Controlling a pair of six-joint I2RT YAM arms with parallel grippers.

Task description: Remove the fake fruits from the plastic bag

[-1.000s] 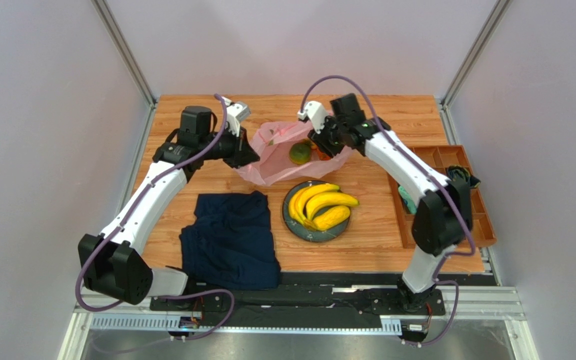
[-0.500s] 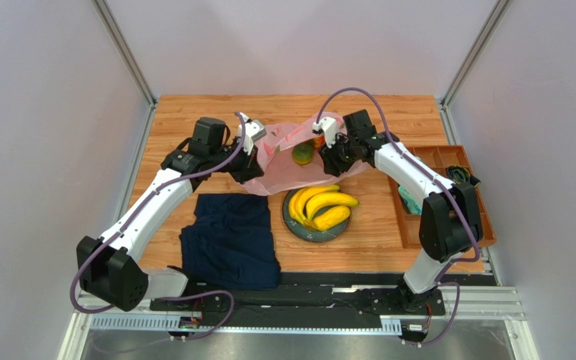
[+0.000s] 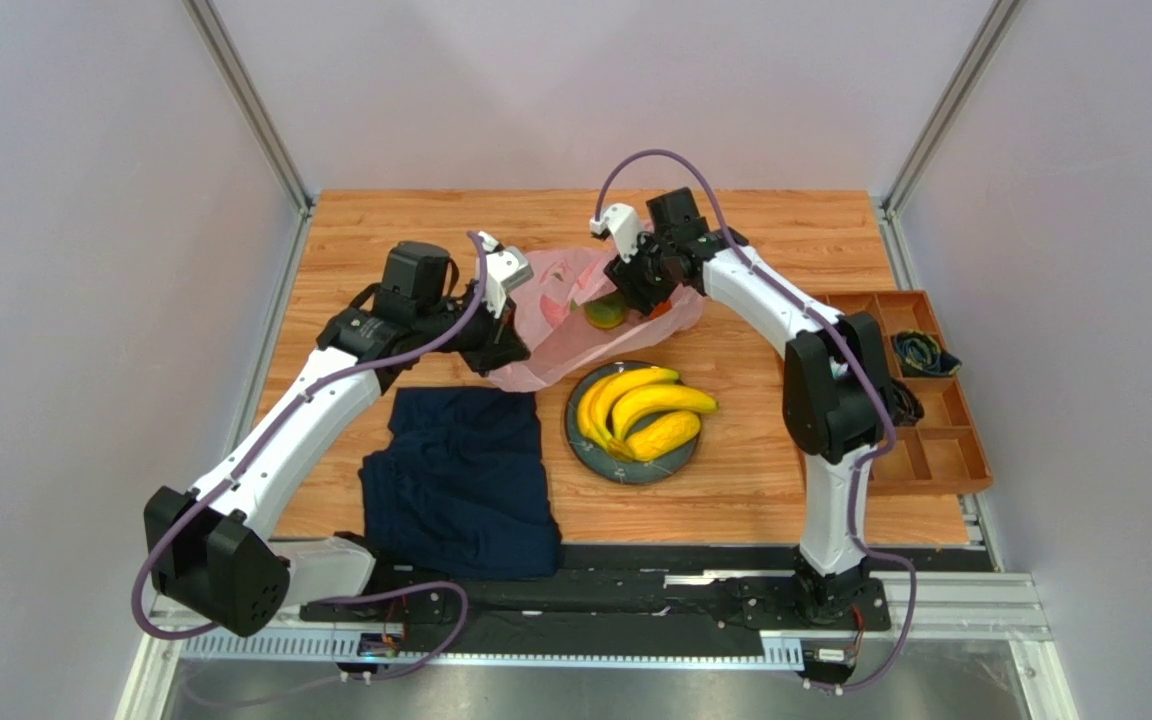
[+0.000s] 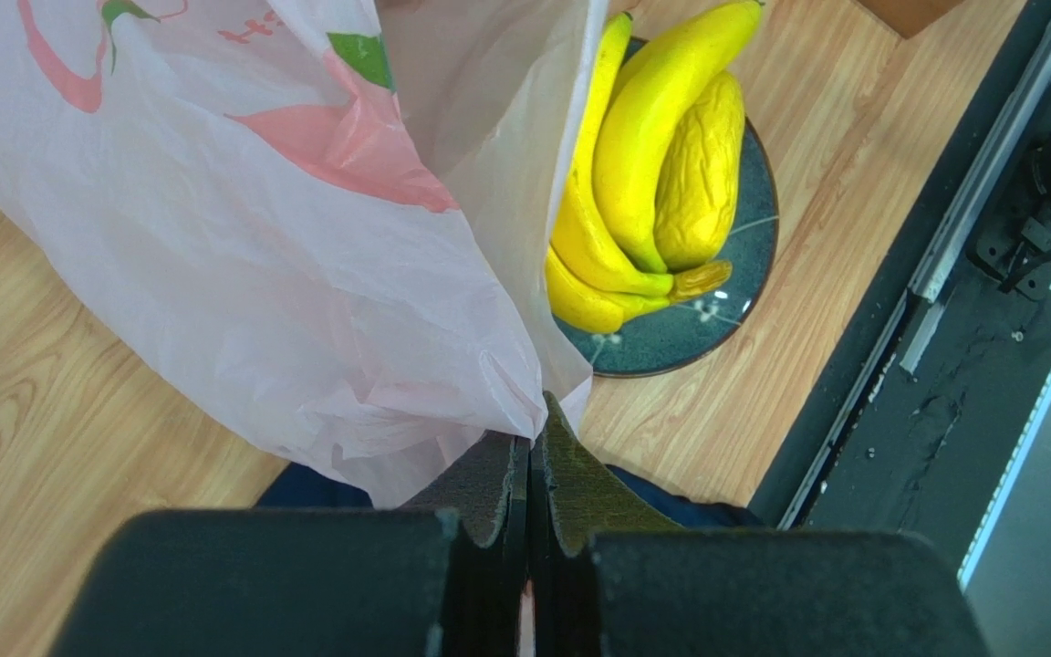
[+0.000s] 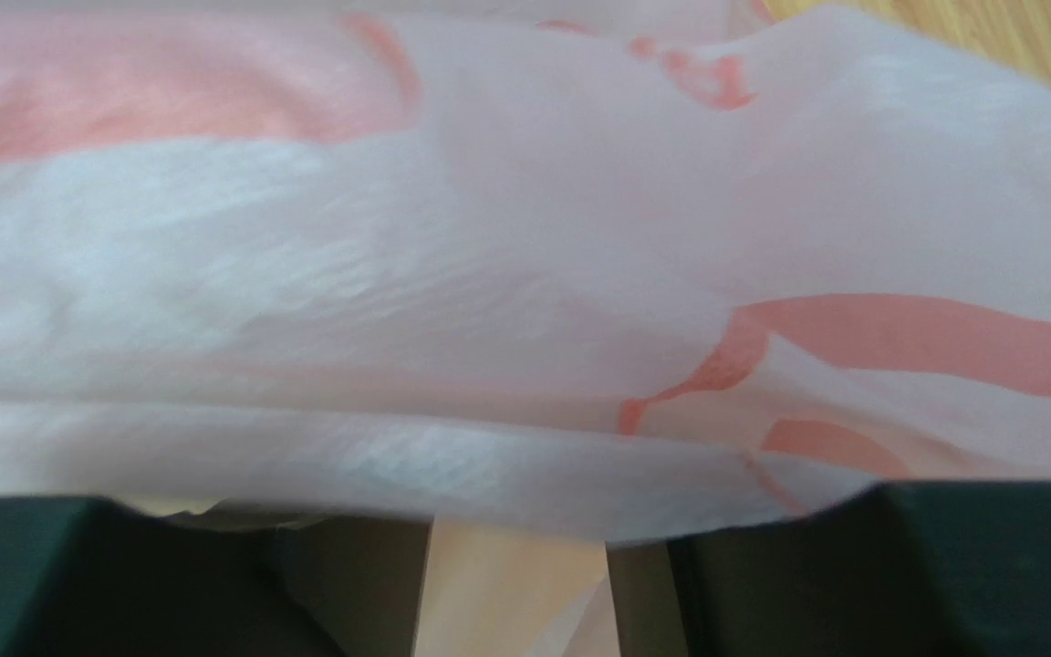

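The pink plastic bag (image 3: 560, 333) lies at the table's middle back and fills the upper left of the left wrist view (image 4: 271, 233). My left gripper (image 3: 513, 324) is shut on the bag's edge (image 4: 534, 435) and holds it lifted. A green-red round fruit (image 3: 605, 311) shows inside the bag's mouth, with a bit of orange beside it. My right gripper (image 3: 630, 285) is at the bag's far side, over that fruit. In the right wrist view bag film (image 5: 517, 274) covers its fingertips, and a gap shows between its fingers. The banana bunch (image 3: 639, 396) and the long yellow piece (image 3: 663, 435) lie on the dark plate (image 3: 605, 462).
A dark navy folded cloth (image 3: 462, 480) lies at the near left, just under my left gripper. A brown compartment tray (image 3: 920, 435) with small items stands at the right edge. The plate (image 4: 709, 308) with bananas (image 4: 634, 151) is right beside the lifted bag.
My left gripper pulled the bag's edge toward the near side, then held still. My right gripper dipped toward the plate side, then swung back left to the bag's mouth.
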